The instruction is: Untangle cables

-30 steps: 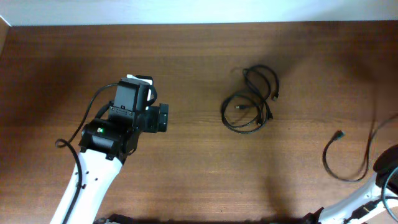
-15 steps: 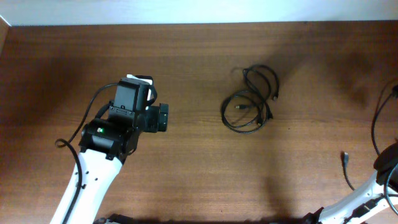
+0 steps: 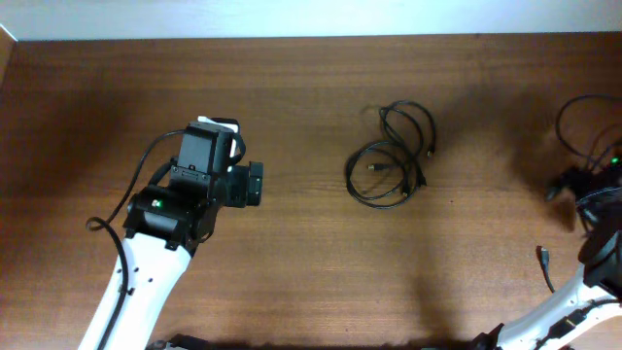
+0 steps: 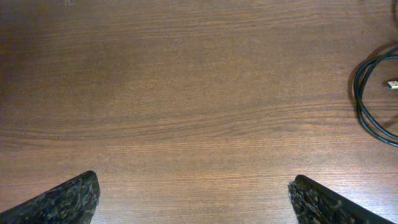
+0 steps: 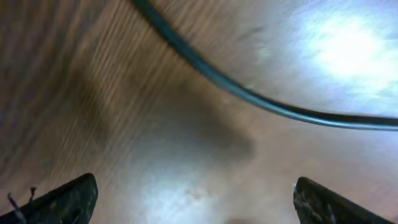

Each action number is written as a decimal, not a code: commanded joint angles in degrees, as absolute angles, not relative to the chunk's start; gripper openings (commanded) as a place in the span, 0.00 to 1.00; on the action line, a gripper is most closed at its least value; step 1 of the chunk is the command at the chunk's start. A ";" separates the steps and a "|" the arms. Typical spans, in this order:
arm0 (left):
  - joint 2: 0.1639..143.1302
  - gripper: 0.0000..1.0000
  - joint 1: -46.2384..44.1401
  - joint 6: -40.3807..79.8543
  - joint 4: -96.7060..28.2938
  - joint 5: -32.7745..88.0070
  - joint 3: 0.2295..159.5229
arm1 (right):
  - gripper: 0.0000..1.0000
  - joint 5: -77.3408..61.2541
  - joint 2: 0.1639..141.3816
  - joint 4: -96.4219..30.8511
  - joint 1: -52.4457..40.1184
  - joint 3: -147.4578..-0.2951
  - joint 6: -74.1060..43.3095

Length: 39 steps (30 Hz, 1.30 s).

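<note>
While the white left arm [image 3: 136,282] slants from 7 o'clock toward 1 o'clock, its black left gripper [image 4: 194,202] hangs with jaws spread wide over the bare brown wooden table [image 3: 311,272]. Thin black looped cables [image 3: 389,165] lie toward 3 o'clock of it, well apart. At the table's 3 o'clock edge the right gripper [image 5: 199,199] hovers spread and empty; a loose black strand's plug end [image 3: 543,259] shows near 4 o'clock.
</note>
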State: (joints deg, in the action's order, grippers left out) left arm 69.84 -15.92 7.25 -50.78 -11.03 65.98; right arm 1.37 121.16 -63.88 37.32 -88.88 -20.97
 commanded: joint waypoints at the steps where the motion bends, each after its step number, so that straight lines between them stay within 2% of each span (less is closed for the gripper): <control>1: 69.41 0.99 -15.59 6.55 -50.68 -11.62 66.81 | 0.99 -2.44 121.14 -58.02 35.99 -83.94 -23.03; 9: 69.41 0.99 -15.59 6.55 -50.68 -11.64 66.81 | 0.99 -1.48 121.14 -46.11 36.07 -77.89 -24.77; 15: 69.41 0.99 -15.59 6.55 -50.68 -11.64 66.81 | 0.99 9.80 121.14 -42.98 36.67 -77.89 -25.76; 25: 69.41 0.99 -15.59 6.55 -50.68 -11.62 66.81 | 0.99 9.63 121.34 -39.77 50.13 -77.91 -25.78; 30: 69.41 0.99 -15.59 6.55 -50.68 -11.64 66.81 | 0.99 9.50 121.34 -37.39 51.88 -78.43 -25.76; 35: 69.41 0.99 -15.59 6.55 -50.68 -11.62 66.81 | 0.99 3.55 121.32 -43.24 51.88 -87.05 -22.28; 39: 69.41 0.99 -15.59 6.55 -50.68 -11.62 66.81 | 1.00 1.93 120.27 -54.37 51.40 -100.71 -16.25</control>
State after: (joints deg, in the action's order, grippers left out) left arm 69.84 -15.92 7.27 -50.81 -11.00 65.98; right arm 3.33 121.36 -50.48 51.40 -92.36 -20.99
